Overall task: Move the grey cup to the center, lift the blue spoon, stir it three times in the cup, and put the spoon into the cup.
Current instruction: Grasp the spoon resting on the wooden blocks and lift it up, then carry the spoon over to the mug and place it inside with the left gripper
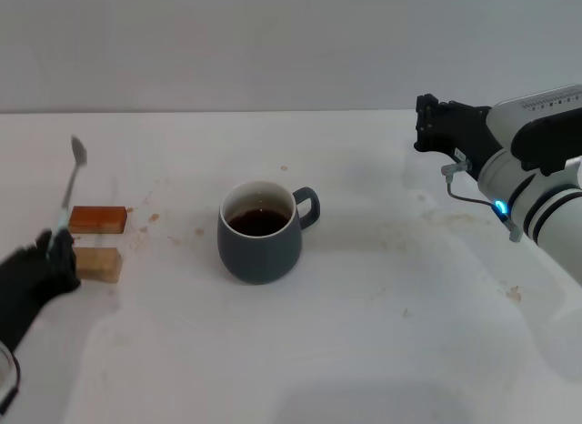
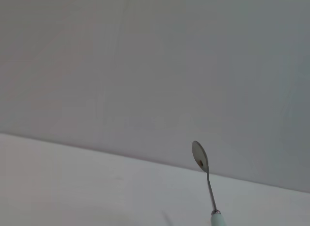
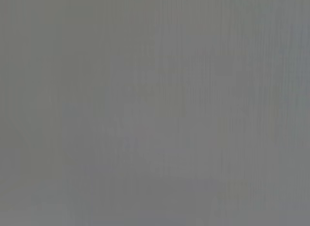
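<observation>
The grey cup (image 1: 260, 231) stands near the middle of the white table (image 1: 382, 333), handle to the right, dark liquid inside. At the far left my left gripper (image 1: 56, 247) is shut on the pale handle of the blue spoon (image 1: 71, 183), which points up and away with its metal bowl on top. The left wrist view shows that spoon (image 2: 206, 175) raised against the grey wall. My right gripper (image 1: 426, 124) hovers at the upper right, well away from the cup; the right wrist view shows only plain grey.
An orange block (image 1: 98, 219) and a tan wooden block (image 1: 98, 264) lie just right of my left gripper, left of the cup. Small brown stains dot the table around the cup.
</observation>
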Motion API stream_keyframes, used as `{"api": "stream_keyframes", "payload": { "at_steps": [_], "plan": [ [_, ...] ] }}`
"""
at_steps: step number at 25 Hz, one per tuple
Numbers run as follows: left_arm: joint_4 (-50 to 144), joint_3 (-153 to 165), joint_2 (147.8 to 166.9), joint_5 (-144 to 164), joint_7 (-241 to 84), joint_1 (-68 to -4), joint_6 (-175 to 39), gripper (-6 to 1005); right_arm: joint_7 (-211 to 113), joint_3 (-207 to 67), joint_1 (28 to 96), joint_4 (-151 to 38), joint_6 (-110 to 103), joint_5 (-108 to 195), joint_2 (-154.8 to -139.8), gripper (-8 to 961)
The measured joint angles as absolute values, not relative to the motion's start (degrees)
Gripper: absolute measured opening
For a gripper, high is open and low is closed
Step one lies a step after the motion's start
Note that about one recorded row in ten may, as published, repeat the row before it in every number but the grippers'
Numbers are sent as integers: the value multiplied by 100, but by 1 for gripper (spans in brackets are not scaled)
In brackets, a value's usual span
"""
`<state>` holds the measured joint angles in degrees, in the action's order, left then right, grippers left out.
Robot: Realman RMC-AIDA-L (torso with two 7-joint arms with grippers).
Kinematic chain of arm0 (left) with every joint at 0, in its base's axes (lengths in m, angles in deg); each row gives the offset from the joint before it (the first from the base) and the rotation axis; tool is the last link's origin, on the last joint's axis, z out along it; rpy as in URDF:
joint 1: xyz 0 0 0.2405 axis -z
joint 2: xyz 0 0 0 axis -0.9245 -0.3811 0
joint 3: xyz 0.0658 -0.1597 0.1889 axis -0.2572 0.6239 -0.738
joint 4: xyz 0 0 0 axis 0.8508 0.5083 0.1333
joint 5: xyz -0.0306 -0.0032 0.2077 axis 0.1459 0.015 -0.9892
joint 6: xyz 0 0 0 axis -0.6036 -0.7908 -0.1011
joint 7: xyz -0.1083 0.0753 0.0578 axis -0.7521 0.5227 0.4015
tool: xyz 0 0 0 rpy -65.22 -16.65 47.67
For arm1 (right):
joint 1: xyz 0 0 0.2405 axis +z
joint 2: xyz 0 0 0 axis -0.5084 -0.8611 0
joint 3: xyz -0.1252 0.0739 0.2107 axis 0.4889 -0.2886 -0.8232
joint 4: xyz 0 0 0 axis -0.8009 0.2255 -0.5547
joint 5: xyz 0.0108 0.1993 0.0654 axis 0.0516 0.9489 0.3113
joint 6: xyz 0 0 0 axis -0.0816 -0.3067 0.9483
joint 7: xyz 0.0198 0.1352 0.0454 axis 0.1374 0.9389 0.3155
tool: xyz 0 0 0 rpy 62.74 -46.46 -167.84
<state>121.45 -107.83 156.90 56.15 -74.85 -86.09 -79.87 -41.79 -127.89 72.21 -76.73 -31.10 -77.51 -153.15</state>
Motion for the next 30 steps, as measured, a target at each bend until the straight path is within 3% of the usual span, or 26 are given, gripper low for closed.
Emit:
{"api": "stream_keyframes", "payload": {
  "at_steps": [10, 16, 19, 21, 22, 23, 30],
  "plan": [
    [14092, -10014, 15296, 5575, -7421, -8839, -5802, 142, -4179, -12813, 7202, -7671, -3140, -7751, -15315, 34],
    [14491, -9731, 15278, 5575, -7388, -8826, -5156, 142, -4179, -12826, 7195, -7681, -3149, -7751, -15321, 34],
    [15503, -8312, 15769, 5711, -6613, -8398, -2507, 142, -4179, -12831, 7195, -7682, -3155, -7751, -15324, 34],
    [15503, -8312, 15769, 5711, -6613, -8398, -2507, 142, -4179, -12832, 7195, -7682, -3159, -7752, -15324, 34],
    [15644, -7805, 15958, 5939, -6216, -8196, -1809, 142, -4179, -12833, 7195, -7683, -3160, -7751, -15324, 34],
    [15706, -7414, 16031, 6244, -5923, -8020, -1330, 142, -4179, -12833, 7195, -7688, -3160, -7751, -15325, 34],
    [15766, -5776, 16026, 7558, -5145, -7057, 583, 142, -4179, -12833, 7195, -7723, -3161, -7751, -15324, 34]
  ]
}}
